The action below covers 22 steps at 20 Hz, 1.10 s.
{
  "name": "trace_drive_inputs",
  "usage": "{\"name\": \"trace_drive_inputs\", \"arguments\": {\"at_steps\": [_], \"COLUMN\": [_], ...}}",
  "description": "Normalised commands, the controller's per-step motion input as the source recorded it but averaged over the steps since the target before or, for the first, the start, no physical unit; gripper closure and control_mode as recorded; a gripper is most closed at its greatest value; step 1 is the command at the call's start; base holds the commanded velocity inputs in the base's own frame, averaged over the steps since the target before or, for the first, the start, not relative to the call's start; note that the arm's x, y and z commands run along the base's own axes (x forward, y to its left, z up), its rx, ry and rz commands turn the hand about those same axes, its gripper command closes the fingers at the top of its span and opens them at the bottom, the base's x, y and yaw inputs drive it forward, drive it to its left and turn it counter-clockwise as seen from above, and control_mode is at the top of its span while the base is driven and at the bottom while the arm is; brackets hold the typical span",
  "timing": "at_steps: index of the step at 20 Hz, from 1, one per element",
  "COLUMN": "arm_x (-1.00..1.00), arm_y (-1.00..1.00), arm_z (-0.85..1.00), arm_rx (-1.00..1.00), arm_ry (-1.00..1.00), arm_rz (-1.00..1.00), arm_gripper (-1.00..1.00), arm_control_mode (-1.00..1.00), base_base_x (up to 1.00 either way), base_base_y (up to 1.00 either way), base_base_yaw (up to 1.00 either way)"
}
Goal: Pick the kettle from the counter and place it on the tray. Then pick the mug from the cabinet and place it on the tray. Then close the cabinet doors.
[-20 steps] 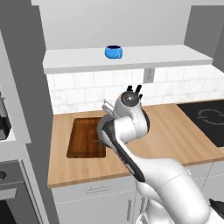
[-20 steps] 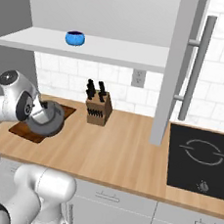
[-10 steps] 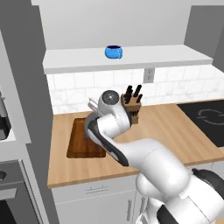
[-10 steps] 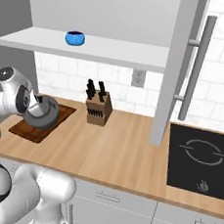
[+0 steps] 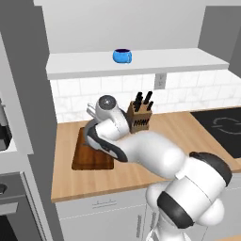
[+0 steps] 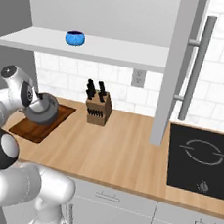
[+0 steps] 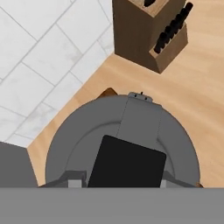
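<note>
The claw [image 7: 118, 181] grips the kettle [image 6: 43, 109] by its black handle [image 7: 127, 166]; its tips sit on both sides of the handle at the bottom of the hand view. In that view the round grey kettle is seen from above, low in the middle of the picture.

The arm [image 5: 141, 150] bends far over toward the left of the left base view, and the hand tips down over the tray [image 5: 87, 157]. In the right base view the kettle sits at the left, over the tray [image 6: 48, 124]. You cannot tell if it touches the tray or hangs just above it.

The tray lies on the tabletop [image 6: 119, 151], at its left end. The knife block [image 6: 98, 110] stands near it, toward the middle of the picture by the tiled wall.

The blue mug [image 6: 75, 38] stands on the white shelf [image 6: 106, 49] in the upper left of the right base view. A cabinet door [image 6: 180, 67] with a long silver handle [image 6: 197, 67] stands open at the right.
</note>
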Motion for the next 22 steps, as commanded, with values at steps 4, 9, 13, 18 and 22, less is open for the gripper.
{"name": "trace_drive_inputs", "arguments": {"at_steps": [4,9,13,18,22], "arm_x": [0.48,0.45,0.34,0.27,0.23], "arm_y": [0.18,0.10,0.04,0.06,0.03], "arm_z": [-0.17,-0.15,-0.13,-0.13,-0.14], "arm_rx": [0.00,0.00,0.00,0.00,0.00], "arm_ry": [0.01,0.00,0.00,0.00,0.00], "arm_rz": [0.00,0.00,0.00,0.00,0.00], "arm_gripper": [1.00,1.00,1.00,1.00,1.00], "arm_control_mode": [-1.00,-1.00,-1.00,-1.00,-1.00], "base_base_x": [0.00,0.00,0.00,0.00,0.00], "base_base_y": [0.00,0.00,0.00,0.00,0.00], "base_base_yaw": [0.00,0.00,0.00,0.00,0.00]}}
